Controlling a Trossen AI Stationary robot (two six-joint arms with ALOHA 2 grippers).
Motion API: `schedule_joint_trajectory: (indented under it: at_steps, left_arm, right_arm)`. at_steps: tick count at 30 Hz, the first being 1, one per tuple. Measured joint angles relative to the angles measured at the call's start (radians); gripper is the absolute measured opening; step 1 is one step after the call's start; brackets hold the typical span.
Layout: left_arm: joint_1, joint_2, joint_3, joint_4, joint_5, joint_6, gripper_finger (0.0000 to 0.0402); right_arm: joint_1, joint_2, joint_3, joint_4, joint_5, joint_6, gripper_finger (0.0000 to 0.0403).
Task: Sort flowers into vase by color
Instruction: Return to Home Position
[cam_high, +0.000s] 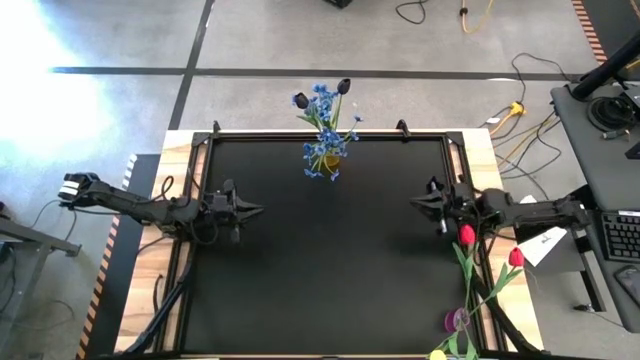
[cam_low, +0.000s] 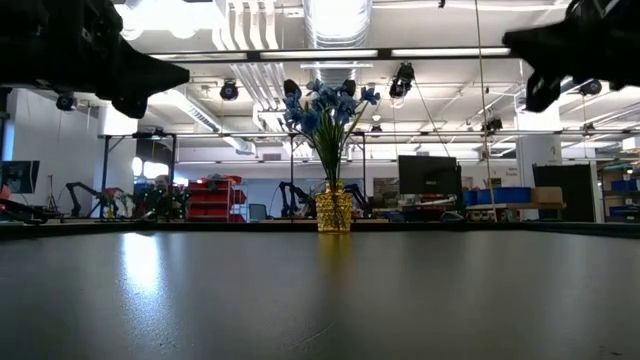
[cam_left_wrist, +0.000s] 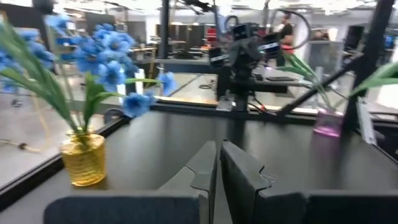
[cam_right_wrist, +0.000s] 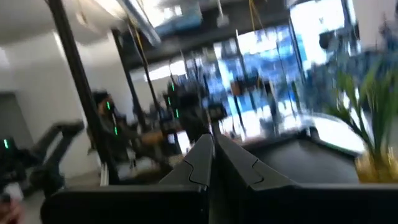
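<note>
The purple vase (cam_high: 457, 321) is barely readable at the tabletop (cam_high: 330, 260) edge; left arm (cam_high: 150, 207) and right arm (cam_high: 530, 211), jaws pressed together, flank the open middle.

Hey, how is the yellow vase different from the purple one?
The yellow vase is golden; the purple vase is pale purple and see-through. The yellow vase holds blue sprigs and dark tulips; the purple vase holds red tulips and a yellow tulip. The yellow vase stands mid far edge; the purple vase near a right-side corner. Both stand upright, filled.
</note>
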Motion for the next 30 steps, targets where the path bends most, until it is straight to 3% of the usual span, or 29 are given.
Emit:
schedule_joint_trajectory:
  at_steps: [4,12,20,30]
  left_arm:
    - [0.0,-0.001,-0.006,0.0,0.013,0.0,0.001]
    - [0.0,0.0,-0.077,0.063,0.015,0.005,0.001]
    - [0.0,-0.012,-0.078,0.05,0.074,0.077,0.001]
    - [0.009,-0.237,-0.078,-0.099,0.114,0.13,0.001]
  right_arm:
    - [0.0,0.006,0.0,-0.084,-0.002,0.021,0.0013]
    - [0.0,0.007,-0.001,-0.16,-0.002,-0.101,0.0013]
    - [0.0,0.008,-0.001,-0.225,-0.002,-0.063,0.0013]
    - [0.0,0.008,-0.001,-0.227,-0.002,-0.067,0.0013]
